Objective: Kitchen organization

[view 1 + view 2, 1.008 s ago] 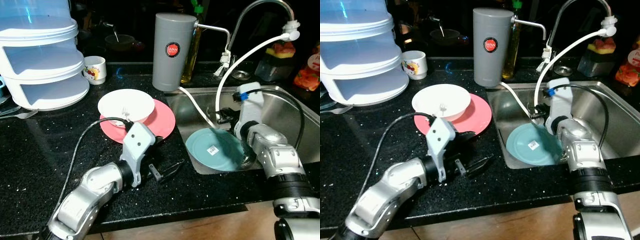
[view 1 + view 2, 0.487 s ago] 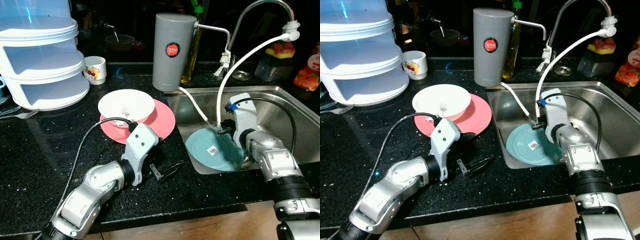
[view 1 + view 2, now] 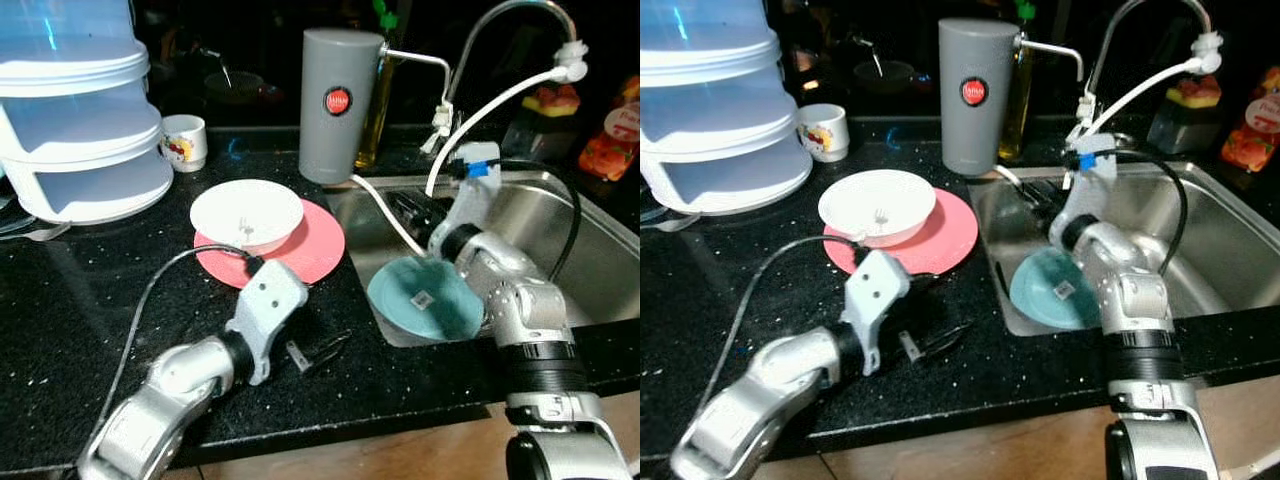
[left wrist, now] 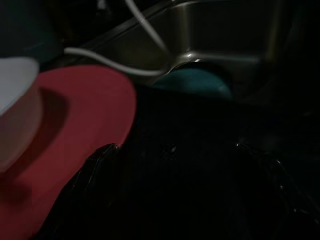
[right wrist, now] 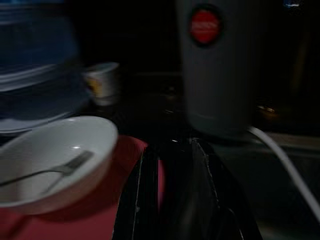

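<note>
A white bowl (image 3: 247, 212) holding a fork (image 5: 50, 172) rests on a red plate (image 3: 305, 250) on the black counter. A teal plate (image 3: 425, 300) with a small sticker leans in the sink's (image 3: 560, 235) near left corner. My left gripper (image 3: 322, 350) lies low over the counter just in front of the red plate, open, with nothing between its fingers (image 4: 100, 157). My right gripper (image 3: 408, 208) hangs over the sink's left side, above the teal plate. It points toward the bowl, and its fingers (image 5: 142, 190) look shut and empty.
A grey canister (image 3: 340, 105) stands behind the plates at the sink's corner. A white hose (image 3: 490, 105) drops from the faucet (image 3: 500, 15) into the sink. A mug (image 3: 183, 140) and a stacked plastic container (image 3: 75, 120) stand at the back left. Bottles (image 3: 612, 140) line the back right.
My right gripper has lifted off the teal plate and swung back and left, toward the canister and bowl. The left arm has barely moved. The camera has shifted slightly.
</note>
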`<state>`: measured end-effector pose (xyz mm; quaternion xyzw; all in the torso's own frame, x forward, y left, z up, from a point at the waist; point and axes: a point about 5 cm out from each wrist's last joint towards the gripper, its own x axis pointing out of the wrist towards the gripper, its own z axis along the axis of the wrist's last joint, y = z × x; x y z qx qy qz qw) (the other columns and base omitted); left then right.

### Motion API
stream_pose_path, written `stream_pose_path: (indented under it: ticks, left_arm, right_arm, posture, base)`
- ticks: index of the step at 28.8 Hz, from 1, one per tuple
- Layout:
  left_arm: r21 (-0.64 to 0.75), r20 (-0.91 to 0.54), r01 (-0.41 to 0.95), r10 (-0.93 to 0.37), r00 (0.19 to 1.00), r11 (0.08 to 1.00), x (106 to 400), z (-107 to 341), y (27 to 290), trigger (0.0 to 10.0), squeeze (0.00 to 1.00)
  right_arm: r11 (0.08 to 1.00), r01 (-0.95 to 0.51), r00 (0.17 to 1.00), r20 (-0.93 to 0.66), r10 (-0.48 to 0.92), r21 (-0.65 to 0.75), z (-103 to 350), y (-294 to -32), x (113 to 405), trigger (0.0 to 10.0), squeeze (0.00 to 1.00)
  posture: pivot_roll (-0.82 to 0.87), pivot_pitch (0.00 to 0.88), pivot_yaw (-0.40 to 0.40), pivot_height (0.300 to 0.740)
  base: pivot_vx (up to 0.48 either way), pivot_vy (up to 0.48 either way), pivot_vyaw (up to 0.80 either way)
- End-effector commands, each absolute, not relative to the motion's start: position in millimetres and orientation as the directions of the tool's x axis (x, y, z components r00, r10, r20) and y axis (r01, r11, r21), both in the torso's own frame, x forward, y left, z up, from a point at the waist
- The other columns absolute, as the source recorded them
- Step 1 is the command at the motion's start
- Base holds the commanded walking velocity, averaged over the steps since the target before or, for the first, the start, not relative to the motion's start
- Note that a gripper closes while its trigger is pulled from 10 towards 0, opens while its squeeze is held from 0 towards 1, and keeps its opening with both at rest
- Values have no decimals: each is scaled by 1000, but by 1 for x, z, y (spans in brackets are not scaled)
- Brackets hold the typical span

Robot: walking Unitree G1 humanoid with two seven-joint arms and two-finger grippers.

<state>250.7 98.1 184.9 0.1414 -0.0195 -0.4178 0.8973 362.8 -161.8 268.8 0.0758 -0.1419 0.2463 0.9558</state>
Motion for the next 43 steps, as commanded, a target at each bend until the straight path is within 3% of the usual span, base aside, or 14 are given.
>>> stream_pose_path:
  ticks: [1, 3, 4, 5, 6, 7, 8, 17, 19, 20, 21, 27, 33, 43]
  left_arm:
    - [242, -187, 706, -682, 707, 665, 243, 164, 111, 10000, 0]
    - [222, -202, 622, -589, 782, 751, 237, 157, 125, 10000, 0]
    - [213, -206, 585, -550, 810, 783, 234, 155, 130, 10000, 0]
    - [213, -206, 585, -550, 810, 783, 234, 155, 130, 10000, 0]
    - [208, -207, 559, -523, 827, 802, 232, 153, 134, 10000, 0]
    - [208, -207, 559, -523, 827, 802, 232, 153, 134, 10000, 0]
    - [207, -212, 525, -486, 848, 826, 231, 150, 139, 10000, 0]
    - [219, -220, 369, -323, 921, 903, 232, 146, 158, 10000, 0]
    - [209, -214, 326, -282, 935, 922, 234, 146, 163, 10000, 0]
    - [209, -214, 326, -282, 935, 922, 234, 146, 163, 10000, 0]
    - [206, -213, 306, -262, 941, 929, 235, 146, 165, 10000, 0]
    - [200, -212, 266, -224, 951, 943, 234, 145, 169, 10000, 0]
    - [228, -177, 167, -128, 976, 959, 237, 151, 177, 10000, 0]
    - [150, -113, -2, 19, 993, 989, 246, 157, 195, 10000, 0]
  right_arm:
    - [813, -576, 780, 356, 514, 87, 273, -150, 354, 10000, 0]
    - [747, -661, 706, 394, 589, 70, 275, -132, 345, 10000, 24]
    - [722, -689, 678, 402, 615, 58, 275, -124, 342, 10000, 400]
    - [722, -689, 678, 402, 615, 58, 275, -124, 342, 10000, 400]
    - [702, -711, 657, 407, 635, 51, 274, -119, 339, 10000, 859]
    - [702, -711, 657, 407, 635, 51, 274, -119, 339, 10000, 859]
    - [672, -739, 627, 410, 662, 46, 273, -111, 335, 10000, 1000]
    - [569, -822, 519, 382, 765, -22, 268, -77, 322, 10000, 1000]
    - [549, -835, 491, 389, 780, -47, 270, -72, 318, 10000, 447]
    - [549, -835, 491, 389, 780, -47, 270, -72, 318, 10000, 447]
    - [538, -840, 475, 387, 791, -68, 270, -70, 316, 10000, 0]
    - [536, -831, 469, 330, 819, -150, 261, -64, 312, 10000, 0]
    - [656, -738, 600, 295, 744, -154, 256, -77, 329, 10000, 0]
    - [707, -692, 644, 319, 695, -144, 261, -91, 335, 10000, 0]
  posture:
    - [9, 24, -33, 740]
    - [9, 24, -33, 740]
    - [9, 24, -33, 740]
    - [9, 24, -33, 740]
    - [19, 37, -39, 740]
    - [19, 37, -39, 740]
    - [21, 40, -41, 740]
    - [22, 46, -42, 740]
    - [19, 50, -38, 740]
    - [19, 50, -38, 740]
    - [19, 50, -38, 740]
    - [14, 51, -37, 740]
    - [15, 52, -37, 740]
    - [14, 52, -38, 740]
  base:
    - [0, 0, 0]
    - [0, 0, 0]
    - [0, 0, 0]
    - [0, 0, 0]
    - [0, 0, 0]
    - [0, 0, 0]
    - [0, 0, 0]
    - [0, 0, 0]
    - [0, 0, 0]
    - [0, 0, 0]
    - [0, 0, 0]
    - [0, 0, 0]
    - [0, 0, 0]
    - [0, 0, 0]
